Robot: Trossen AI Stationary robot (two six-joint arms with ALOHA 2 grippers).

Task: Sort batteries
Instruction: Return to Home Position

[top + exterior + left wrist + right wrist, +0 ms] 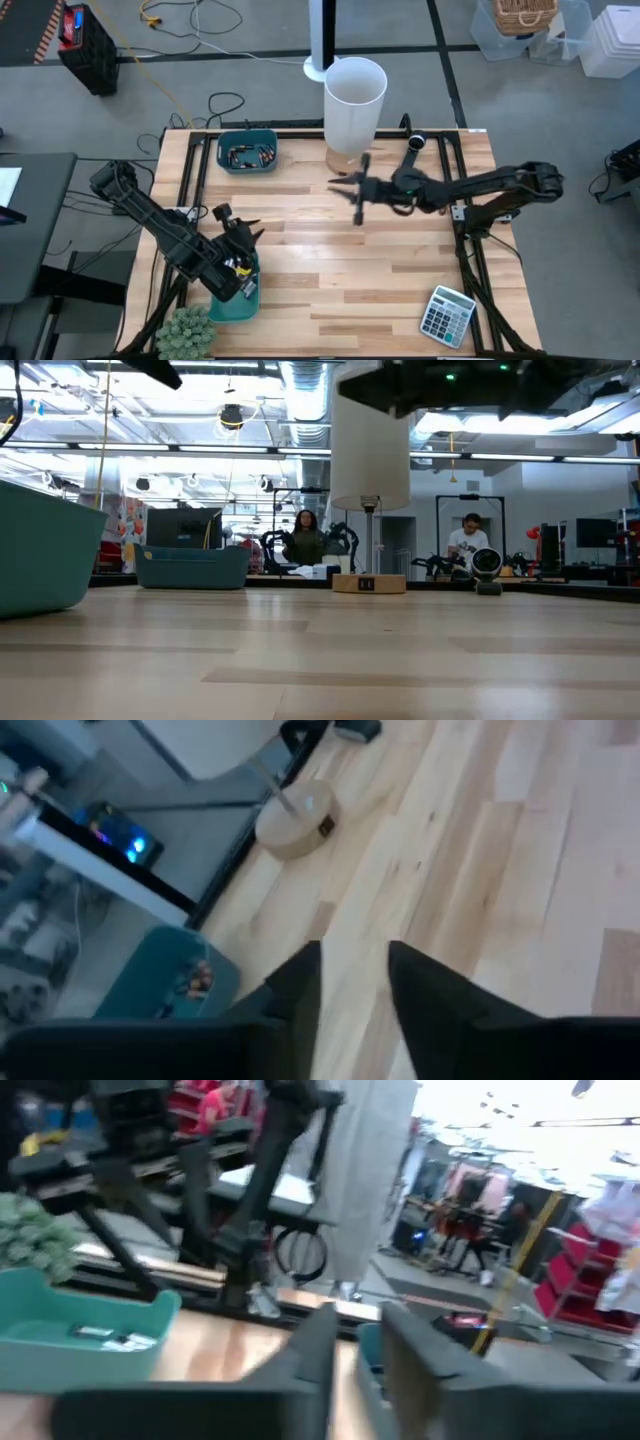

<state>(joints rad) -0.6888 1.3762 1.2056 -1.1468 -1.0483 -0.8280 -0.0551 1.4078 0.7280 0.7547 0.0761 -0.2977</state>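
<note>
Batteries (246, 156) lie in the far-left teal bin (222, 152) and the near-left teal bin (230, 310). The left gripper (252, 232) above the near bin and the right gripper (345, 195) mid-table are both parted and empty. The cells are likely light, rigid and slippery, so pinch across mid-body.

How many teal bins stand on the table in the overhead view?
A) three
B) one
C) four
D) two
D: the first teal bin stands beside the white cylinder, and the second teal bin sits partly under the left arm.
</note>
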